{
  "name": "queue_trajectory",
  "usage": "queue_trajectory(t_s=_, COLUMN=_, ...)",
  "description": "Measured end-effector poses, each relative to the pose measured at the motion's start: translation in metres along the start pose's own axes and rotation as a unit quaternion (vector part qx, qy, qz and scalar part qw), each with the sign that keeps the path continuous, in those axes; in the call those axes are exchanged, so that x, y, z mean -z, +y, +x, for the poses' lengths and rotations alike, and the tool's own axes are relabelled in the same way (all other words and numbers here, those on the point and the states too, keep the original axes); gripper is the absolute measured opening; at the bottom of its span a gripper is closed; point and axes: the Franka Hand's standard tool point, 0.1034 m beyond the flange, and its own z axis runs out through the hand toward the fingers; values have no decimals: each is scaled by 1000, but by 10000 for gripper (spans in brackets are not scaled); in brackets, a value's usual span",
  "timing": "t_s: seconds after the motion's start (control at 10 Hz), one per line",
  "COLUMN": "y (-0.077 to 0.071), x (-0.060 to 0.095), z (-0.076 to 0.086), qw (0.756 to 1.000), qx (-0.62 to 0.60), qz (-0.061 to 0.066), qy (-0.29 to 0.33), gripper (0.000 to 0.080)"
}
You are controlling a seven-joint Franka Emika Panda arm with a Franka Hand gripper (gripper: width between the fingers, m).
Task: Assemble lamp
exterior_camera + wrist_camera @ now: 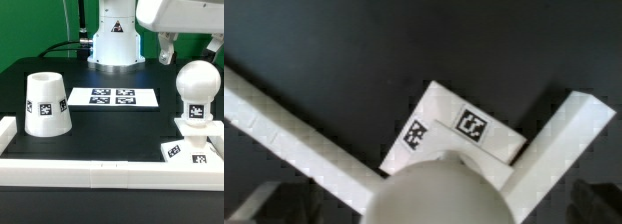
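The round-headed bulb (196,84) stands upright on the flat square base (178,152), in the corner of the rails at the exterior view's right. My gripper (190,46) hangs just above the bulb's head with its fingers (165,45) apart, and it holds nothing. In the wrist view the bulb's head (446,190) fills the near middle, with the tagged base (452,125) beneath it. The tapered shade (45,103) stands alone, wide end down, at the exterior view's left.
The marker board (112,97) lies in the middle of the dark table. A long white rail (100,170) runs along the front, with short rail blocks at the left (8,130) and right (214,132). The arm's white pedestal (113,45) stands behind.
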Motion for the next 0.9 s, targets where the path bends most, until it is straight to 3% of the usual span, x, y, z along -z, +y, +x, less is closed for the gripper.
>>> queue_trajectory(t_s=0.2, y=9, x=0, z=4, qw=999, qx=22, qz=7, qy=32, gripper=699)
queue_trajectory(t_s=0.3, y=10, x=0, z=5, qw=999, qx=11, qz=23, qy=42, gripper=699)
queue_trajectory(t_s=0.9, y=7, x=-1, z=11, qw=999, qx=14, qz=27, qy=41, gripper=699)
